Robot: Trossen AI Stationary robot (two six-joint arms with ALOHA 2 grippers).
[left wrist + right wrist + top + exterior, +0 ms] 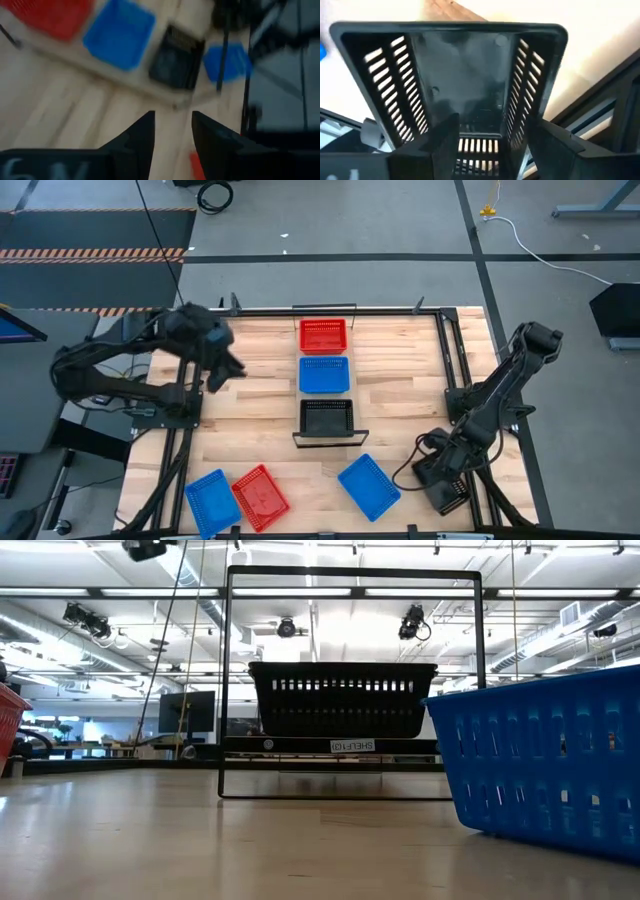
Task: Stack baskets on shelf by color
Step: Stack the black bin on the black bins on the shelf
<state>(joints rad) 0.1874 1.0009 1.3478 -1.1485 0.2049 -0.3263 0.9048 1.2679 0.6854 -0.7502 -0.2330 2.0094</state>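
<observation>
1. While the left gripper (228, 368) hovers over the upper left of the wooden tabletop (400, 380), its fingers are released, parted with nothing between them.
2. At the lower right of the high view, the right gripper (494, 120) is open over a loose black mesh-sided plastic basket (465, 65). The fingers stand on either side of its near end, and the tray lies flat on the table so that its open top faces the wrist camera.
3. Running down the centre of the high view is the long, narrow light-wood shelf (330, 442). It carries a red mesh basket (323, 335) at the top, a blue mesh basket (324, 374) in the middle and a black shelf basket (327, 418) at the bottom.
4. Not yet stacked along the bottom edge are a blue basket at lower left (211, 500), a red basket just beside it (261, 497) and a second blue one at lower centre (369, 485).
5. I judge the step in hand to be grasping the black tray to take it to its match.
6. The move after that calls for swinging it up and left, keeping it level with its opening upward, lining it up over the black shelf basket and lowering it to nest before letting go.
</observation>
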